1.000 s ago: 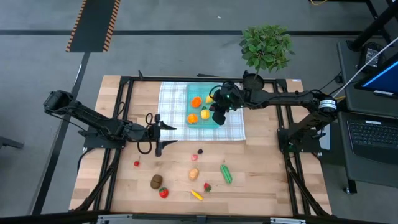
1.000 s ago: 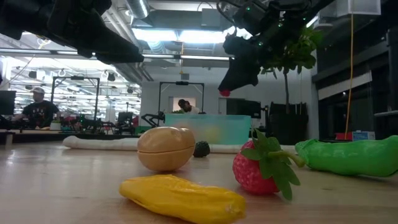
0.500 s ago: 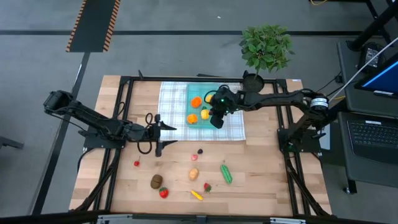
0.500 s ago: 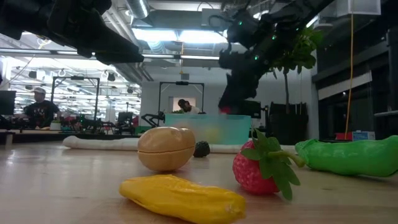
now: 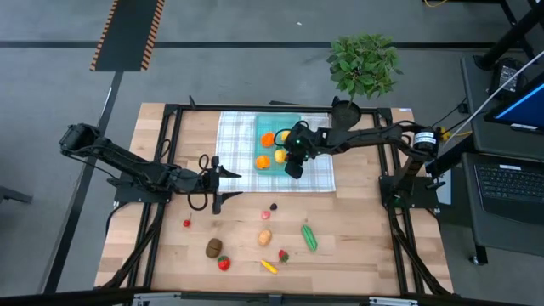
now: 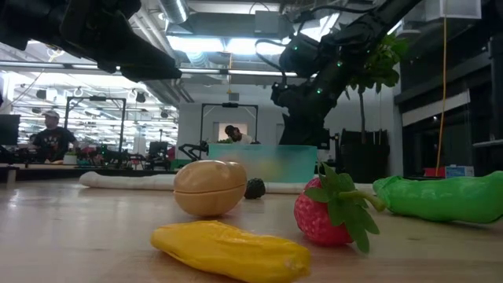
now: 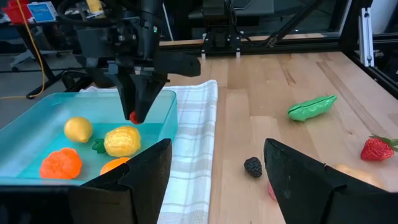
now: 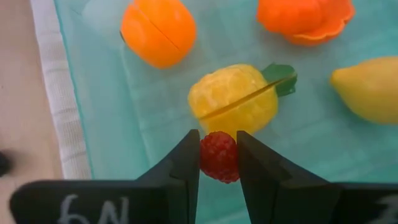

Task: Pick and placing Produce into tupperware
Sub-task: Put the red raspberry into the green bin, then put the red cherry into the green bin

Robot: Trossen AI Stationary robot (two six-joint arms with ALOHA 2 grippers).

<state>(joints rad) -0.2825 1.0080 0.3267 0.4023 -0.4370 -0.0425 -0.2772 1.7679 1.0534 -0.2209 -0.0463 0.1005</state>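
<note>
A pale wooden worktop (image 5: 348,246) is carrying everything, with a workshop room stretching behind it where a seated person (image 6: 49,140) is showing far off.

Nearest the front edge, the produce not yet packed is lying loose — a yellow piece (image 6: 232,250), a strawberry (image 6: 324,211), a tan potato (image 6: 210,187), a green pea pod (image 6: 440,196) and a dark berry (image 6: 255,188). From above, a brown kiwi (image 5: 214,247), a second strawberry (image 5: 223,263) and a small red piece (image 5: 187,223) are also waiting on the bare wood.

Farther back, the left gripper (image 5: 223,186) is hanging idle beside the checked cloth (image 5: 234,153), its jaws standing open and empty.

Farther still, the tupperware (image 7: 22,121) is sitting on that cloth, already holding a lemon (image 7: 78,129), a yellow citrus with a green leaf (image 8: 235,101) and two oranges (image 8: 158,32). The right gripper (image 8: 218,155) is reaching down into it, its jaws pinching a small red raspberry (image 8: 219,155) at about rim height beside the yellow citrus; release is not yet done.

By my judgement, roughly a third of the work is finished, with about eight pieces left.

The only writing is on the right gripper's body — white hand-drawn marks, partly cut off and not readable.
</note>
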